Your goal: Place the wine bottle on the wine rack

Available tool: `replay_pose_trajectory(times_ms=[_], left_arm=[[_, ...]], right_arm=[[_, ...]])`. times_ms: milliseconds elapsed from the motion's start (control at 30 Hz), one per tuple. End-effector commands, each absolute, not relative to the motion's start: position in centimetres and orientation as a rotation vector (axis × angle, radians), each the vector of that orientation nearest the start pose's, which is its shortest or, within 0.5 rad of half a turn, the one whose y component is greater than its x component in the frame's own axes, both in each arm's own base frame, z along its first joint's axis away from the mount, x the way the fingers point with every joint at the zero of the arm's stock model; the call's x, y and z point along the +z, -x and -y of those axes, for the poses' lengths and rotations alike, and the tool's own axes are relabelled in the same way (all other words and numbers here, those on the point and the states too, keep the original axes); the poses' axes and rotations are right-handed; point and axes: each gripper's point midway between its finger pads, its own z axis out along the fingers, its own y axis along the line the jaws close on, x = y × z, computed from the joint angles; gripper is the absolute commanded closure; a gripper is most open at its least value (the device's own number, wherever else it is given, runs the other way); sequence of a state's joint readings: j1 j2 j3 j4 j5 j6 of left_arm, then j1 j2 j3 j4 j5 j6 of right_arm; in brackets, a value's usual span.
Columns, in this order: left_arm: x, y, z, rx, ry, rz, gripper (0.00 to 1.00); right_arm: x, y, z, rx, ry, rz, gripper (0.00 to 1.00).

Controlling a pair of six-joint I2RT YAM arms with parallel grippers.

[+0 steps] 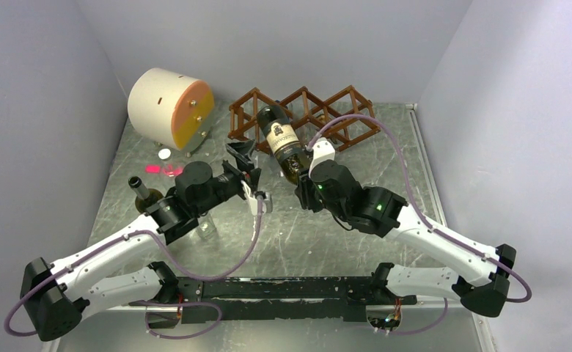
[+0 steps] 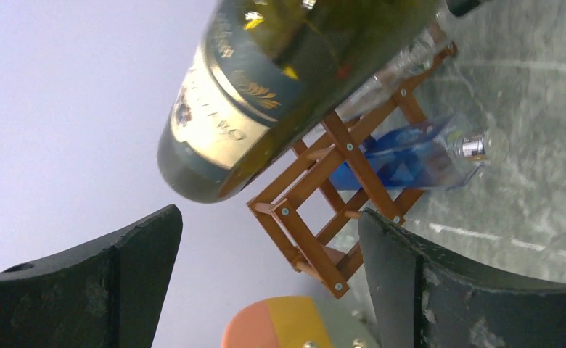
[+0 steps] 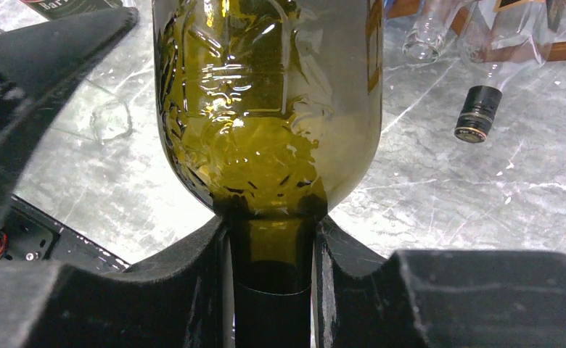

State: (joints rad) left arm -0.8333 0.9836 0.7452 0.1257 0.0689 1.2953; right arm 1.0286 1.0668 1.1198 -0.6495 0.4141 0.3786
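Note:
The green wine bottle [image 1: 281,139] with a cream label is tilted, its base over the left cell of the reddish-brown wine rack [image 1: 305,114]. My right gripper [image 1: 303,170] is shut on its neck; in the right wrist view my fingers [image 3: 207,283] clamp the neck just below the bottle's [image 3: 265,109] shoulder. My left gripper [image 1: 248,165] is open and empty just left of the bottle. In the left wrist view the bottle [image 2: 265,94] lies above the rack [image 2: 338,196], beyond my open gripper [image 2: 269,283]. I cannot tell whether bottle and rack touch.
A cream-and-orange cylinder [image 1: 169,108] stands at the back left. A dark bottle [image 1: 142,192] stands under my left arm. A clear bottle with a blue label [image 2: 425,156] lies by the rack, its silver cap on its neck. A white cap [image 1: 165,154] lies nearby.

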Motion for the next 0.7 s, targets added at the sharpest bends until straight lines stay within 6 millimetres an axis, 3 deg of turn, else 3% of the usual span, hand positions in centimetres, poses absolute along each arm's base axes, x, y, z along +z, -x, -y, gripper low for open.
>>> replay_pose_trajectory(times_ms=[0,167,300,400,533,667], left_arm=[[34.1,-26.4,25.1,0.058,-1.213,-0.949,0.06],[36.9,-26.9,23.7,-0.108,-0.895,-1.134,0.06],[39.2,-28.4,21.1,-0.227,-0.48,-1.321,0.06],[40.5,-29.3,19.3,-0.208,-0.305,-1.411,0.06],[41.9,-29.2,18.3,-0.244,-0.195,-1.378,0.06],[43.1,-28.1,18.6,-0.307,-0.221,-1.376,0.06]], right_arm=[[28.9,-22.0,-24.4,0.483,0.331,-1.962,1.0],[27.8,-21.9,-25.1,0.501,0.338,-1.983,1.0],[26.5,-22.0,-25.8,0.505,0.346,-2.012,1.0],[25.5,-22.0,-26.3,0.51,0.352,-2.031,1.0],[24.1,-22.1,-27.3,0.526,0.368,-2.052,1.0],[22.7,-22.3,-28.0,0.523,0.375,-2.073,1.0]])
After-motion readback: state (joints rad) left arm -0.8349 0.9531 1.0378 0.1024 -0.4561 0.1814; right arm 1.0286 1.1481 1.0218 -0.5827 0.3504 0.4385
